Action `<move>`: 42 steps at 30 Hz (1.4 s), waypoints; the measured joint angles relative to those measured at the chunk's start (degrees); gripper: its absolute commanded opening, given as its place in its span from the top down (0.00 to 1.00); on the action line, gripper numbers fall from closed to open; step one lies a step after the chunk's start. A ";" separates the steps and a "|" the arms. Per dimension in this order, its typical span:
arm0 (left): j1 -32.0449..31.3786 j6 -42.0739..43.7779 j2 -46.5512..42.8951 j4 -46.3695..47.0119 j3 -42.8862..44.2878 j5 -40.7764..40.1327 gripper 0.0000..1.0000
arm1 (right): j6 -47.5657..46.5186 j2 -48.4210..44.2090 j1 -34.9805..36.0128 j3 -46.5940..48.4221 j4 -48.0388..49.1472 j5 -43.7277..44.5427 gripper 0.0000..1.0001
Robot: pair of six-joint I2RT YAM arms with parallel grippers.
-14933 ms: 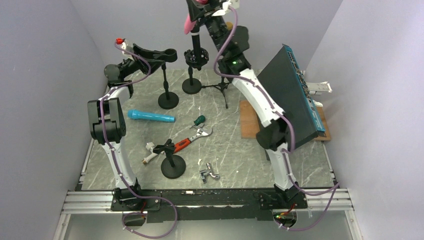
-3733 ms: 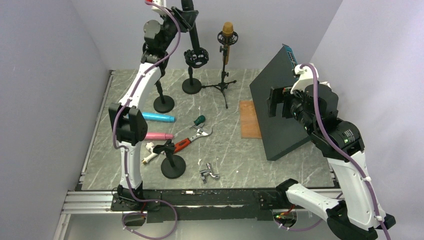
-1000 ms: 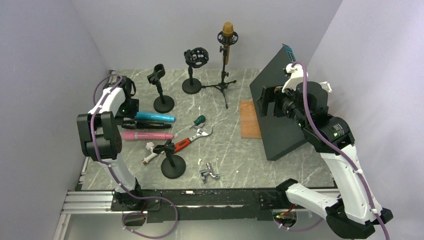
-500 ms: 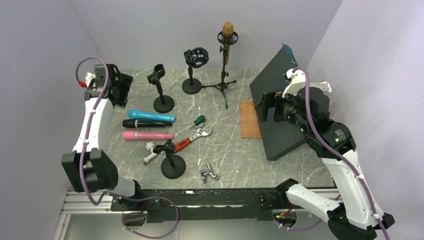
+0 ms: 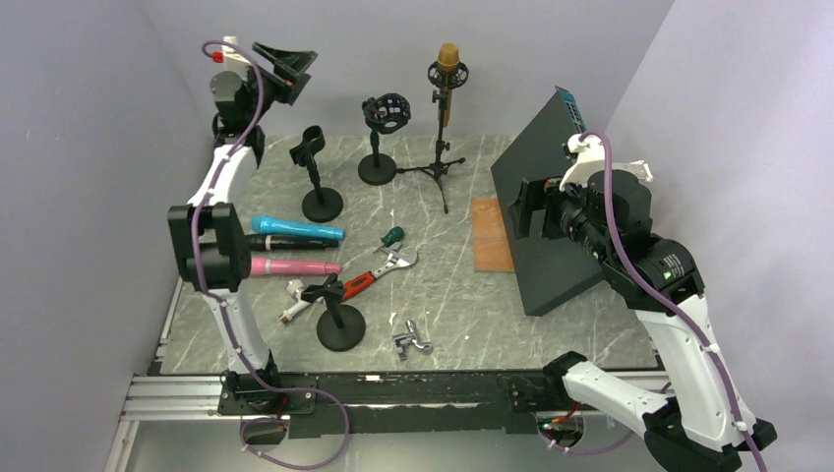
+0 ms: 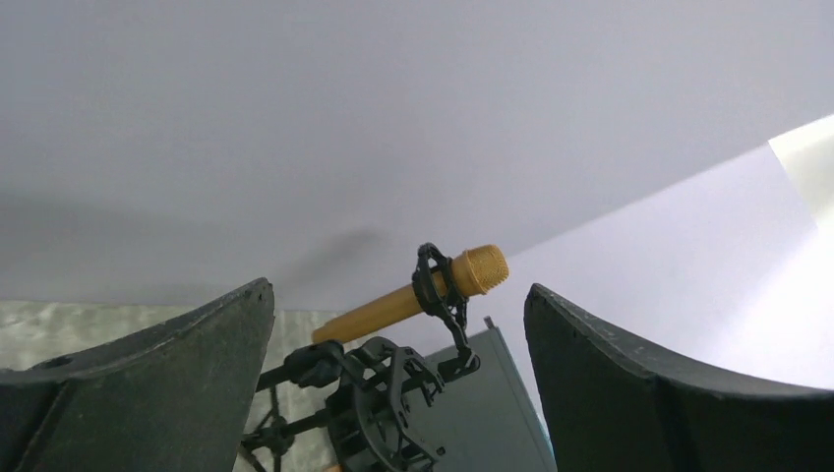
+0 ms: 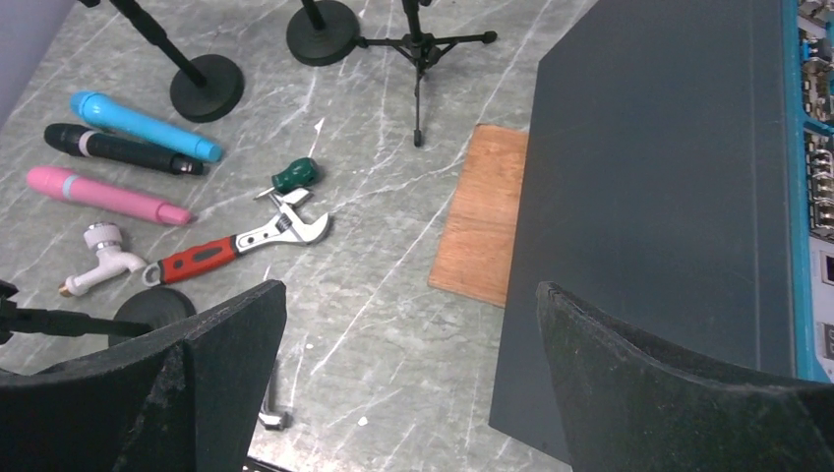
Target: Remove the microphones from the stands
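Gold mic sits in the shock mount atop the tripod stand at the bench's far edge. L jaws, spread wide w/ nothing held, hang high at back-left, well apart from the mic; in the wrist view it shows between them, farther off. R jaws wide open, empty, by the dark panel.

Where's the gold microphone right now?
In the top view, the gold microphone sits upright in the tripod stand at the back of the table, between the empty cage stand to its left and the leaning dark panel to its right.
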 measured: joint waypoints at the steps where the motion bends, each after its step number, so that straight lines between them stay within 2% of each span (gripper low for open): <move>1: -0.61 -0.70 1.88 1.77 0.96 0.74 0.01 | -0.04 0.20 0.00 0.31 -0.20 0.31 0.00; 6: -5.14 -1.42 9.05 3.85 7.52 2.19 0.05 | -0.46 1.22 0.02 1.53 -0.94 2.47 0.00; 13: -11.06 0.33 9.94 4.46 8.87 -0.46 0.21 | -1.62 2.34 0.02 2.84 -1.44 5.03 0.00; 20: -13.27 4.68 10.05 -3.06 8.96 -8.02 0.32 | -2.78 3.76 0.00 3.28 -2.08 6.32 0.00; 26: -13.73 6.21 10.05 -9.33 8.48 -13.70 0.36 | -3.23 3.69 0.00 3.28 -2.49 7.28 0.00; 42: -14.64 11.67 10.27 -16.48 8.44 -14.43 0.41 | -3.91 3.65 0.02 3.28 -2.56 7.37 0.00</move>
